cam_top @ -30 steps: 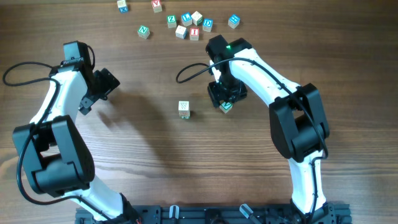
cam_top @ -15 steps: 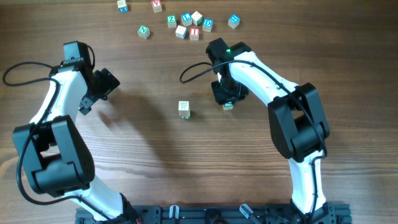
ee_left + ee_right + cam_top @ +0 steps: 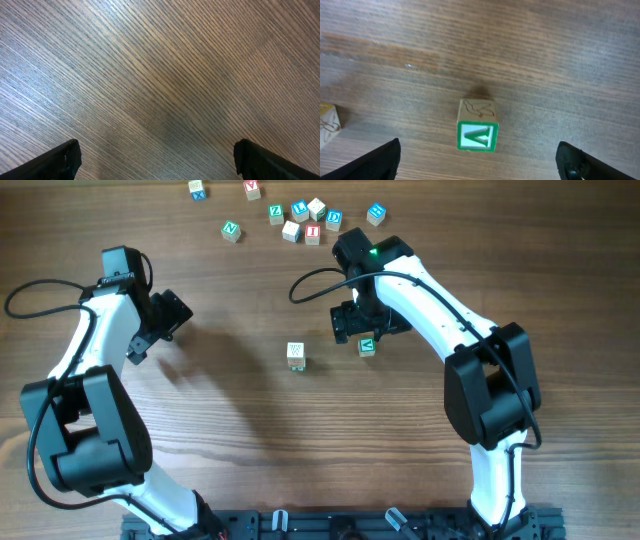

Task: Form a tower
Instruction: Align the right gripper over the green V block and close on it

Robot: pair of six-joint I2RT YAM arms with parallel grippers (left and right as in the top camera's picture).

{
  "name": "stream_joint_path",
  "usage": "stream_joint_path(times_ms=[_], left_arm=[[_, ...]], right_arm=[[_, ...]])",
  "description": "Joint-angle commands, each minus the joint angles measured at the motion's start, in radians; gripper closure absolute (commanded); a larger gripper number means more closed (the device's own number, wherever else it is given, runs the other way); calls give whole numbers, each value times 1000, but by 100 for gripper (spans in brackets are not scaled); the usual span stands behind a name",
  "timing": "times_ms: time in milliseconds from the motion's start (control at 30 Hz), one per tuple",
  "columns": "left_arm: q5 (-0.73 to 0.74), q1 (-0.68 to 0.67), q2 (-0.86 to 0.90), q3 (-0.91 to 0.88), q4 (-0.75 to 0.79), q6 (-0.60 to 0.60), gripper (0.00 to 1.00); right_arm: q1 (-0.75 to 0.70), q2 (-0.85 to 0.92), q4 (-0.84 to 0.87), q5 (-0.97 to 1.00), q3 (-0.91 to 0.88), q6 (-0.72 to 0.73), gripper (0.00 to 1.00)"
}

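A wooden cube with a green V face (image 3: 477, 131) sits on the table between and just ahead of my right gripper's (image 3: 479, 159) wide-open fingers, touching neither. From overhead, this V cube (image 3: 367, 345) lies just in front of the right gripper (image 3: 360, 330). The tower (image 3: 295, 355) appears as a pale cube footprint to its left, and its height does not show from above. Its edge (image 3: 327, 125) peeks in at the left of the right wrist view. My left gripper (image 3: 165, 315) is far to the left and open (image 3: 157, 159) over bare wood.
Several loose letter cubes (image 3: 300, 215) lie scattered along the far edge of the table, behind the right arm. A black cable (image 3: 310, 285) loops off the right wrist, and another cable (image 3: 40, 295) loops off the left arm.
The right gripper has opened and let go of the green V cube, which now rests on the table. The gripper has drawn back a little. The left arm has not moved.
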Motion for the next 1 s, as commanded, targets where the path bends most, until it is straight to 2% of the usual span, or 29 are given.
stream_joint_path(times_ms=[0, 167, 200, 567, 633, 667, 700, 800, 967], left_arm=[[1, 7, -19, 11, 0, 8, 0], [1, 7, -19, 11, 0, 8, 0], [1, 7, -19, 11, 0, 8, 0], [1, 7, -19, 11, 0, 8, 0], [1, 7, -19, 11, 0, 8, 0], [1, 7, -19, 11, 0, 8, 0], [1, 7, -19, 11, 0, 8, 0], [1, 7, -19, 11, 0, 8, 0], [1, 7, -19, 11, 0, 8, 0]], right_arm=[[-2, -20, -10, -1, -32, 13, 7], [8, -20, 47, -1, -103, 26, 37], [8, -20, 56, -1, -112, 26, 39], [8, -21, 117, -2, -162, 24, 40], [8, -32, 94, -7, -161, 26, 28], [9, -51, 92, -13, -161, 25, 18], [9, -66, 99, -13, -161, 24, 17], [9, -114, 113, -13, -161, 24, 19], [10, -123, 127, -13, -195, 28, 34]])
